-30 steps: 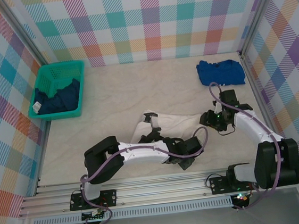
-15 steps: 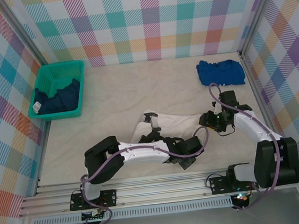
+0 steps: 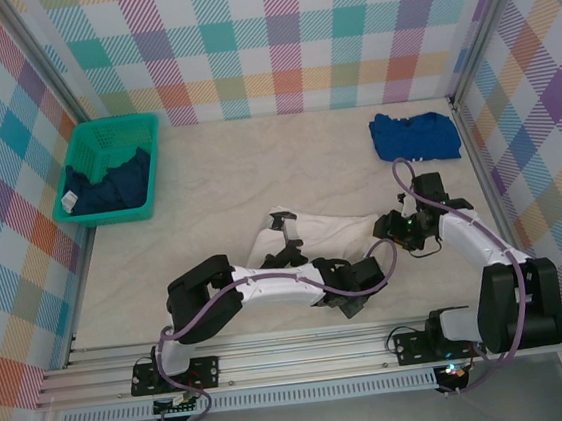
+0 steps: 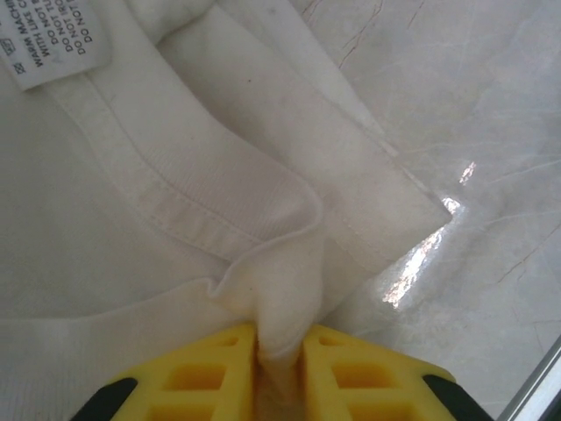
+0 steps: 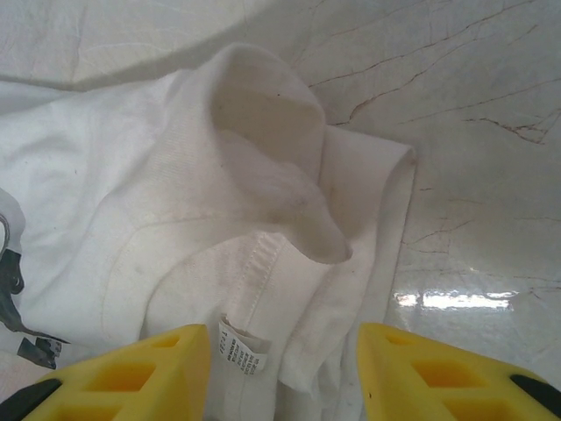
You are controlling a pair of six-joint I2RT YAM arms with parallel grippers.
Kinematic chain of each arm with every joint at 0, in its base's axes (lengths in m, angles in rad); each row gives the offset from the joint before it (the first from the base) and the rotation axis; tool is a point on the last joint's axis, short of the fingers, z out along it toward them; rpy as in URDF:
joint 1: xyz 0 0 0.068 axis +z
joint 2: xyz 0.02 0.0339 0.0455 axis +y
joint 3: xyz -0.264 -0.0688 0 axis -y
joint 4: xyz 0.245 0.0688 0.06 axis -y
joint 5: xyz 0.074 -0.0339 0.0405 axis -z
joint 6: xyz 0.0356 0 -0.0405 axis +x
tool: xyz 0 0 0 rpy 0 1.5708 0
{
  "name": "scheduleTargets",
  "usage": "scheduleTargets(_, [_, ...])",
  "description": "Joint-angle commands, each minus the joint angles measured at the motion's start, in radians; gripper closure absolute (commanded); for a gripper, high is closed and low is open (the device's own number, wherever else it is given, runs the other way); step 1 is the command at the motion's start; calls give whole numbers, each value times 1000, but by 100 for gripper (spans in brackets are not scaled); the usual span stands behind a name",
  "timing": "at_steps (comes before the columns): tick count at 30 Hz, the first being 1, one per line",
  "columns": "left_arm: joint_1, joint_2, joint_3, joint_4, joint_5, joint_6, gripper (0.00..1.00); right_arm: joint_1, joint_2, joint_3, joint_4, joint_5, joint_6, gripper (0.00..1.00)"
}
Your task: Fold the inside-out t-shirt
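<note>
The pale, marble-patterned bench (image 3: 257, 173) carries three things. A green basket (image 3: 116, 122) stands at the upper left of the frame, with a dark navy garment (image 3: 107, 183) inside it. A bright blue folded shirt (image 3: 414, 136) lies at the upper right. The white inside-out t-shirt (image 3: 328, 229) lies bunched just below centre, well apart from both.

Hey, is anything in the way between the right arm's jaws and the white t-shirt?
Nothing visible does. The right jaws stand open directly over the t-shirt, with only its own cloth between them. The left jaws are pinched shut on a fold of it.
</note>
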Motion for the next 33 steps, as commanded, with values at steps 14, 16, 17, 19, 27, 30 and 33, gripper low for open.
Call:
scheduleTargets(14, [-8, -86, 92, -31, 34, 9, 96, -9, 0, -16, 12, -22, -16, 52])
scheduleTargets(16, [-6, -82, 105, -24, 36, 5, 96, -8, 5, -15, 13, -18, -17, 52])
scheduleTargets(17, [-3, -77, 116, -19, 35, -2, 96, -10, 6, -13, 10, -16, -17, 52])
scheduleTargets(19, [1, -59, 136, -4, 33, -14, 96, -12, 8, -6, 4, -10, -18, 52])
scheduleTargets(27, [2, 47, 178, 90, 85, -57, 87, -68, -13, 18, -37, 30, -3, 52])
scheduleTargets(30, [1, 44, 164, 88, 76, -47, 67, -85, -41, 11, -45, 55, 11, 52])
scheduleTargets(33, [5, 1, 151, 79, 76, -25, 53, -86, -77, 8, -60, 92, 12, 52])
